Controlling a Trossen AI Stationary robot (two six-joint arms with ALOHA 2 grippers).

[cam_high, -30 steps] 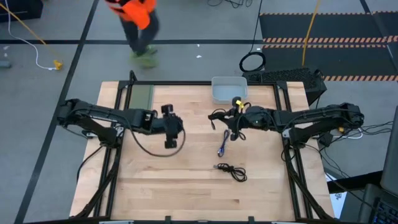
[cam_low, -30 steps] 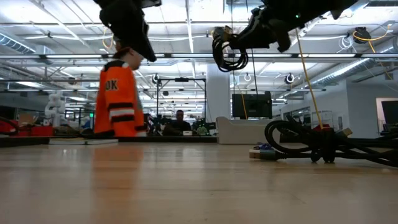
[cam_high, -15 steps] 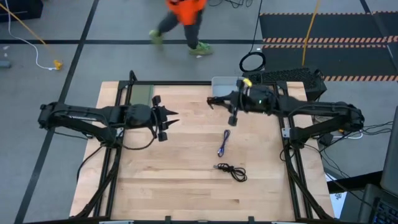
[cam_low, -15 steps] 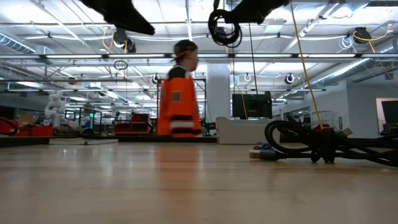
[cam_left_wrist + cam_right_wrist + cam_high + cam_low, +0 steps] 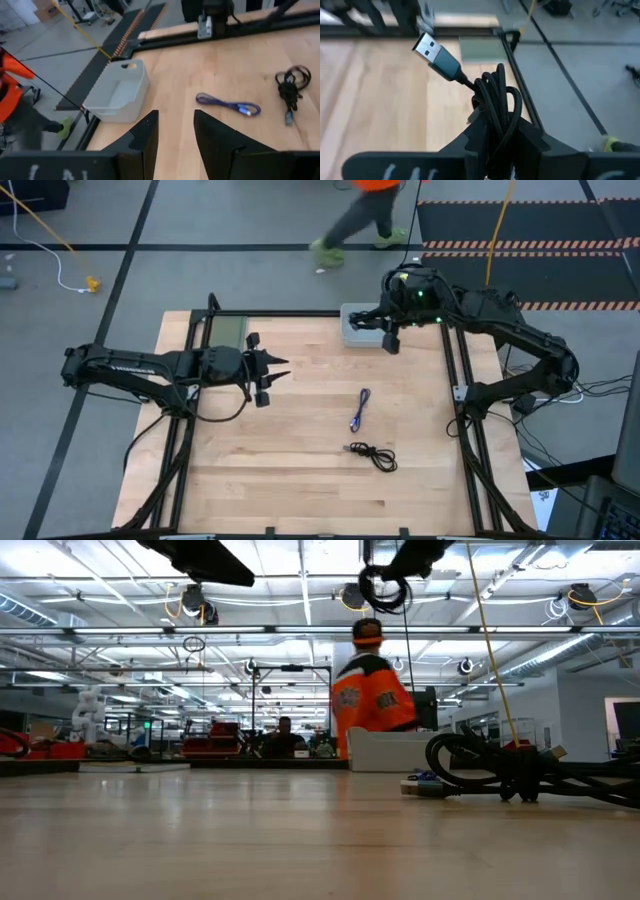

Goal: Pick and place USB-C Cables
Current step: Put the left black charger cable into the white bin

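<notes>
- Right gripper (image 5: 388, 338): clamped on coiled black cable (image 5: 495, 107), above grey bin (image 5: 352, 332) at table's 12 o'clock.
- Step: placing; next, lower and release into bin.
- Blue cable (image 5: 359, 409), second black cable (image 5: 372, 454): centre, 5 o'clock.
- Left gripper (image 5: 174, 132): narrowly parted, empty, 9 o'clock.

Two dark jointed arms, black wiring along links; green light on right arm; pointed black claw fingers (image 5: 145, 137).

grey bin (image 5: 357, 327) at table's far edge | person in orange (image 5: 372, 705) behind
</notes>
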